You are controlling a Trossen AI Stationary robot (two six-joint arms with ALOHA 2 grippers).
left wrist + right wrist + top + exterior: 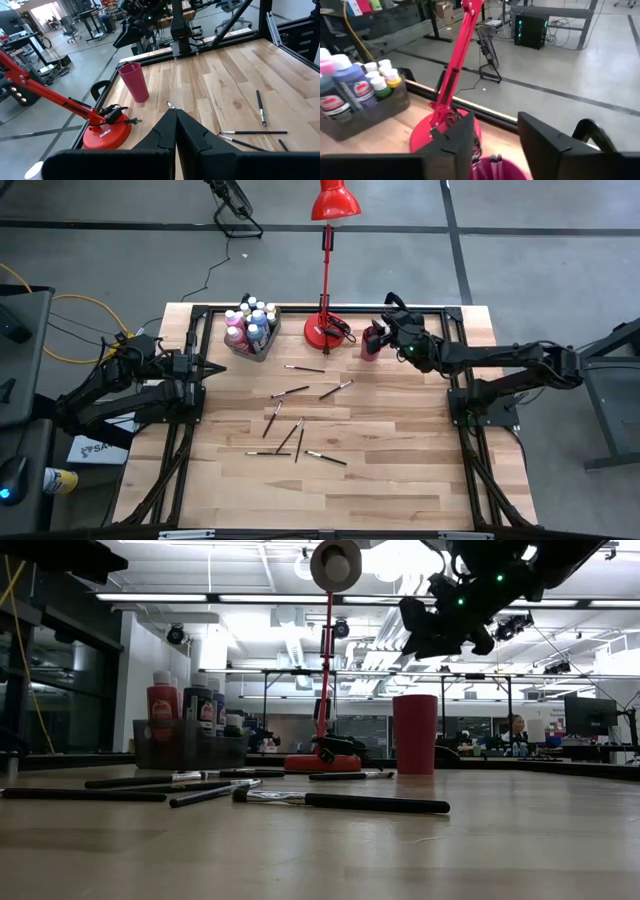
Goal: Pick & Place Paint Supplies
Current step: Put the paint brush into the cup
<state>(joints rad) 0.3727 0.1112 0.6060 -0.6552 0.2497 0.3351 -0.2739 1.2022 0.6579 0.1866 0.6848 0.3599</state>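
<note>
Red cup (372, 341) at far edge under right end effector (385, 330), fingers apart, empty; left end effector (218, 368) closed; brushes (300, 435) mid-table.

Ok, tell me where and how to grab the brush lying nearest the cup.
Grip that paintbrush mid-handle, coming straight down with fingers across its length. It lies flat and slanted on bare wood, clear of the other brushes, with its thin shaft giving no other purchase.

1. You see a dark red cup (372, 340) beside the bright red lamp (327, 328).
2. Your paint bottles (247, 326) are white-capped, with pink, blue and dark bodies, in a translucent grey bin (262, 346).
3. The paintbrushes (300, 425) have dark handles with silver ferrules.
4. The table (400, 450) is pale striped wood with a black frame.
</note>
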